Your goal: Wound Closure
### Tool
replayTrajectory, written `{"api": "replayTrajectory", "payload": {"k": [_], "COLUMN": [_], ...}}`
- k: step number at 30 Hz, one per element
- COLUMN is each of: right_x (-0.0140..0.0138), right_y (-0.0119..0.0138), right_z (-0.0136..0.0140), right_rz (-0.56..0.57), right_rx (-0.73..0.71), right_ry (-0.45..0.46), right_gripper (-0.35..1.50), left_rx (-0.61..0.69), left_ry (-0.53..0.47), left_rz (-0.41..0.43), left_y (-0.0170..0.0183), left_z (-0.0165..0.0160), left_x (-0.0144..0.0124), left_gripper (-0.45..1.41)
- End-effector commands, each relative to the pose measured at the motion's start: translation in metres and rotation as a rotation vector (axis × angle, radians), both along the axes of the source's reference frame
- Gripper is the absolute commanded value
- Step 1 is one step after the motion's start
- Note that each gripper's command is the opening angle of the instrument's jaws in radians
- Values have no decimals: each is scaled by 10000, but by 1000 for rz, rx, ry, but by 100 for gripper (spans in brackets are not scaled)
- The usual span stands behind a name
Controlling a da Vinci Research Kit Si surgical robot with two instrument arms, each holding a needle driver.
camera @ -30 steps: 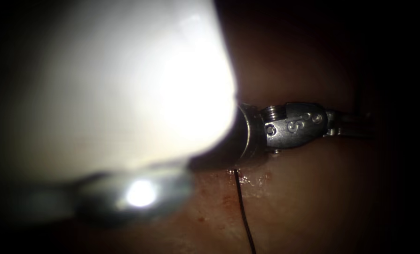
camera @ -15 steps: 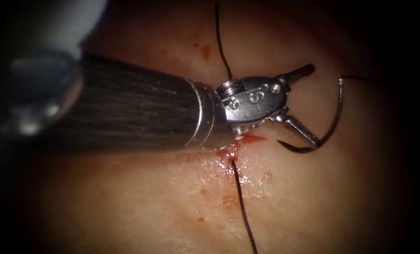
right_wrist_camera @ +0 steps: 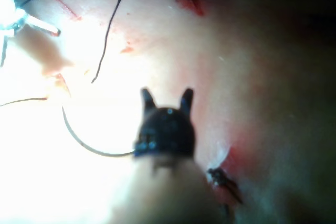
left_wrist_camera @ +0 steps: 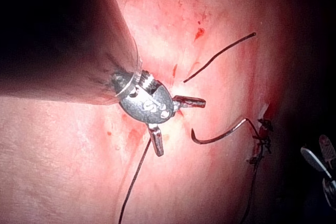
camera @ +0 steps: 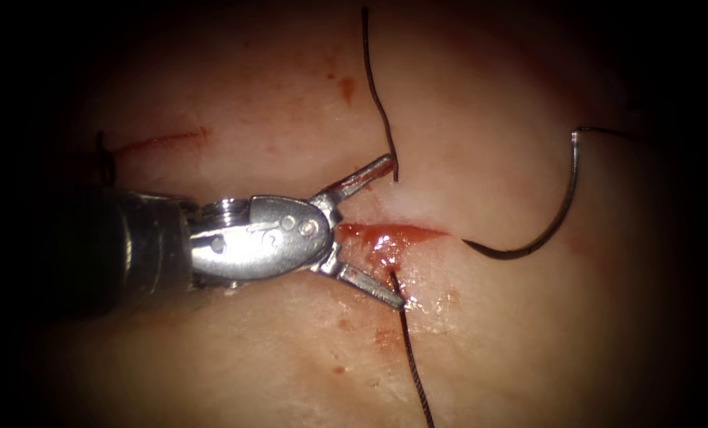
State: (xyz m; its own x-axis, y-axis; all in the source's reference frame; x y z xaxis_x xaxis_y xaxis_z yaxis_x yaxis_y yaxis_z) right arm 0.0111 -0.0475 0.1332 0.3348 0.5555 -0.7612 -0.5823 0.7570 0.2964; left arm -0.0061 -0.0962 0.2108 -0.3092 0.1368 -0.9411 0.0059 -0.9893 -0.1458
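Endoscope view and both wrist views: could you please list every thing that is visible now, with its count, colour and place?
Tissue: one piece, pale pink, under everything.
Cut: one, red with fluid, between the open jaws of the left tool.
Needle: one, dark, curved, lying free on the tissue to the right of the cut, held by no tool.
Thread: dark; one strand runs from the cut toward the viewer, another strand runs away from it.
Knotted stitches: dark, on the tissue beyond the needle in the left wrist view.
Left tool: silver, jaws open, holding nothing.
Right tool: dark, jaws open, holding nothing, above the tissue.
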Motion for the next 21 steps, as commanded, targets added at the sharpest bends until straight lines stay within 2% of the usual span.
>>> {"api": "replayTrajectory", "payload": {"k": [1,6,9,15,21], "right_x": [8,11,12,12,12], "right_y": [-2,-3,-5,-6,-7], "right_z": [6,7,8,9,10], "right_rz": [-4,-35,-36,-37,-39], "right_rx": [0,11,10,8,8], "right_ry": [3,30,30,30,32], "right_gripper": [135,135,135,135,135], "left_rx": [-50,-255,-346,-451,-480], "left_ry": [17,142,178,230,222], "left_rz": [7,-34,-24,-20,-3], "left_y": [-18,-62,-79,-102,-122], "left_z": [5,16,29,53,69], "left_x": [-5,-7,-9,-10,-26], "left_gripper": [113,109,109,109,106]}}
